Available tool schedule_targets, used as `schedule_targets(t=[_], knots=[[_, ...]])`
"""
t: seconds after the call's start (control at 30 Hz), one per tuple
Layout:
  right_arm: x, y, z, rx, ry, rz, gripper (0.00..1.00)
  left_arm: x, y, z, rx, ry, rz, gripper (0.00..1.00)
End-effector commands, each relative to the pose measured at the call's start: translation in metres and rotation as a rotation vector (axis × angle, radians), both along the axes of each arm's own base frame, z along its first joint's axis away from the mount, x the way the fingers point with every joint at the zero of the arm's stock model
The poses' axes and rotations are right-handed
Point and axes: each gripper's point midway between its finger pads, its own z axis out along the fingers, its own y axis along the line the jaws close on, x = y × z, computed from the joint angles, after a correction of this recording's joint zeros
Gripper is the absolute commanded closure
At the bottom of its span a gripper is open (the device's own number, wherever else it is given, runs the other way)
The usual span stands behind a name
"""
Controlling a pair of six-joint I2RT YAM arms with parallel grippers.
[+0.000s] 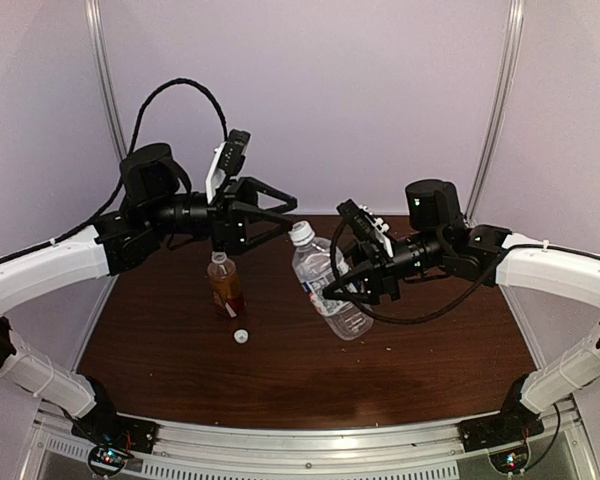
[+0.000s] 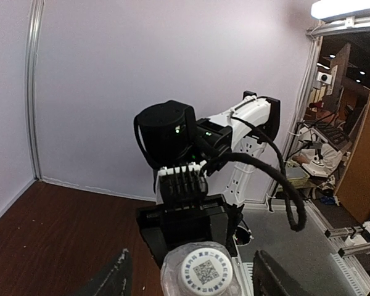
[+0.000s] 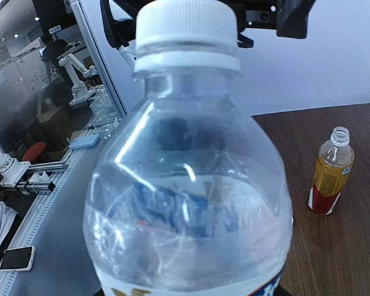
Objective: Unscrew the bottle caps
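My right gripper [image 1: 352, 288] is shut on the clear bottle [image 1: 330, 285], holding it tilted with its neck up and to the left, above the table. Its white cap [image 1: 300, 233] is on the neck. My left gripper [image 1: 288, 217] stands open just left of that cap. In the left wrist view the cap [image 2: 205, 271] sits between the spread fingers [image 2: 114, 280], touching neither. The clear bottle [image 3: 191, 203] fills the right wrist view and hides the fingers. The amber bottle [image 1: 225, 287] stands upright and uncapped. A loose white cap [image 1: 241, 336] lies in front of it.
The brown table [image 1: 400, 370] has a metal rail along its near edge [image 1: 310, 435]. Pale walls with metal posts [image 1: 105, 80] close off the back and sides. The amber bottle [image 3: 330, 179] stands to the right of the held bottle in the right wrist view.
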Motion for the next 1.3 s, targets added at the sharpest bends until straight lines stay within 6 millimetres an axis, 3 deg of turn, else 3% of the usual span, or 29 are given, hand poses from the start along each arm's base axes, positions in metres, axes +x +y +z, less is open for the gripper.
schedule_targets(t=[0.0, 0.13, 0.4, 0.9, 1.1, 1.27], knots=[[-0.015, 0.001, 0.011, 0.055, 0.015, 0.102, 0.64, -0.013, -0.004, 0.002, -0.039, -0.033, -0.131, 0.38], [-0.015, 0.002, 0.012, 0.065, 0.027, 0.114, 0.64, -0.018, -0.006, -0.002, -0.041, -0.015, -0.18, 0.46], [-0.012, 0.005, 0.01, 0.061, 0.041, 0.11, 0.64, -0.027, -0.009, -0.007, -0.046, -0.013, -0.208, 0.48], [-0.002, 0.008, 0.012, 0.057, 0.016, 0.045, 0.65, -0.026, -0.013, -0.008, -0.035, -0.007, -0.172, 0.73], [0.022, 0.006, 0.01, 0.009, -0.021, -0.111, 0.65, -0.006, -0.016, -0.01, 0.007, 0.05, -0.019, 0.91], [0.052, 0.0, 0.008, -0.028, -0.081, -0.299, 0.65, 0.033, -0.017, -0.009, 0.032, 0.188, 0.283, 0.97]])
